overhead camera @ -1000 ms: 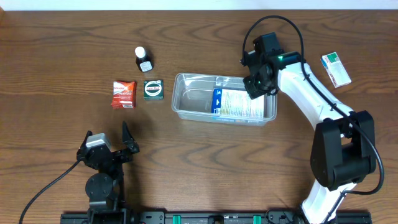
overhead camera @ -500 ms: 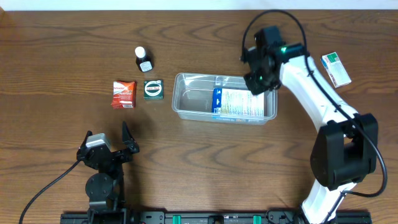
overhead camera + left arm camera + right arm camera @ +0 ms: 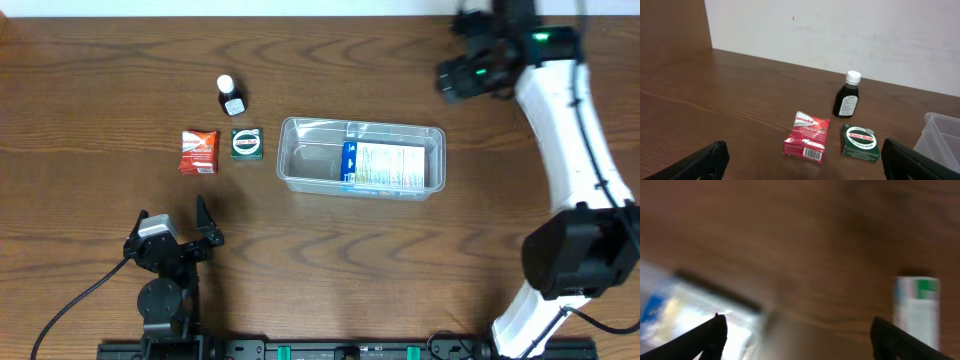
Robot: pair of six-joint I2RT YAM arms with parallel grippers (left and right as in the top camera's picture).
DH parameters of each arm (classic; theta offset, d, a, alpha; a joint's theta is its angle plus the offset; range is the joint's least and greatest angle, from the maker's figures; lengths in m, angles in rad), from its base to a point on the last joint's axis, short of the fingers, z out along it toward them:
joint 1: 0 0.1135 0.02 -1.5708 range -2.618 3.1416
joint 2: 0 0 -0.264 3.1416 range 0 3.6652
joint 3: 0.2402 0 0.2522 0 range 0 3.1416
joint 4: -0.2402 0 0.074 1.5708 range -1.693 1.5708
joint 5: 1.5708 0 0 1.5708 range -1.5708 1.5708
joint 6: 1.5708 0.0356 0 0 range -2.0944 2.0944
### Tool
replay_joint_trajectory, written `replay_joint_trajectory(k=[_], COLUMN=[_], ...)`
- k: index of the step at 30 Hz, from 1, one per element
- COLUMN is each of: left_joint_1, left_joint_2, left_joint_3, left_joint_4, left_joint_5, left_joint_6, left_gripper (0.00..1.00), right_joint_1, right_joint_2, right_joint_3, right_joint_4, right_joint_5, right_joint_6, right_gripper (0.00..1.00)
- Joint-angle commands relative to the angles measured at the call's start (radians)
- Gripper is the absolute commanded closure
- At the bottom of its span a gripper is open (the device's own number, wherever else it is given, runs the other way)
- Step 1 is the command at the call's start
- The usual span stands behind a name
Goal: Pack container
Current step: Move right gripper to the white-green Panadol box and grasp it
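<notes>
The container (image 3: 312,165) is sitting mid-table (image 3: 400,270), long side running left to right, with a blue-and-white box (image 3: 385,167) lying flat in its right half and its left half showing bare. Just to its left, a green box (image 3: 246,144) and a red box (image 3: 199,151) are lying side by side, and a bottle (image 3: 231,97) is standing upright a little behind them. The right gripper (image 3: 800,337) is hovering off the container's far right corner with its fingers wide apart and nothing between them. Its blurred wrist view is showing a green-and-white box (image 3: 916,312) on the wood, which looks like the next thing to fetch. The left gripper (image 3: 172,225) is resting near the front edge, fingers likewise spread and empty, facing the red box, green box and bottle. The container is looking thin, light and slick, so it is likely flexing under a pinch and sliding on the wood if nudged. Any hold is probably best taken over the rim at a short wall, near a rounded corner where the plastic is stiffest. The cartons are likely light and crushable, so gripping across their narrow sides seems wisest, and the bottle at its body below the cap.
</notes>
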Motion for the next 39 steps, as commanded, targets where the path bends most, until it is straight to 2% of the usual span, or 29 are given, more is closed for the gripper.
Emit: replay_joint_trajectory(k=[1, 14, 21, 29, 32, 35, 39], left_joint_1=[0.004, 0.004, 0.004, 0.004, 0.004, 0.004, 0.004], left_joint_2=[-0.001, -0.001, -0.001, -0.001, -0.001, -0.001, -0.001], left_joint_3=[-0.023, -0.023, -0.023, -0.023, -0.023, -0.023, -0.023], left_joint_4=[-0.034, -0.034, -0.034, -0.034, -0.034, -0.034, -0.034], left_joint_5=[-0.023, -0.023, -0.023, -0.023, -0.023, -0.023, -0.023], left_joint_6=[-0.005, -0.005, -0.006, -0.005, -0.006, -0.005, -0.005], left_gripper=[0.02, 0.02, 0.02, 0.02, 0.02, 0.02, 0.02], right_joint_1=[-0.094, -0.308, -0.353, -0.361, -0.361, -0.361, -0.361], right_joint_2=[0.038, 0.296, 0.353, 0.407, 0.426, 0.430, 0.430], right_joint_3=[0.006, 0.006, 0.006, 0.006, 0.006, 0.006, 0.006], right_joint_4=[0.033, 0.142, 0.201, 0.217, 0.208, 0.206, 0.198], right_joint_5=[0.025, 0.025, 0.021, 0.017, 0.014, 0.014, 0.014], right_joint_6=[-0.057, -0.235, -0.303, -0.304, -0.283, -0.265, -0.248], right_gripper=[0.10, 0.13, 0.12, 0.15, 0.22, 0.39, 0.54])
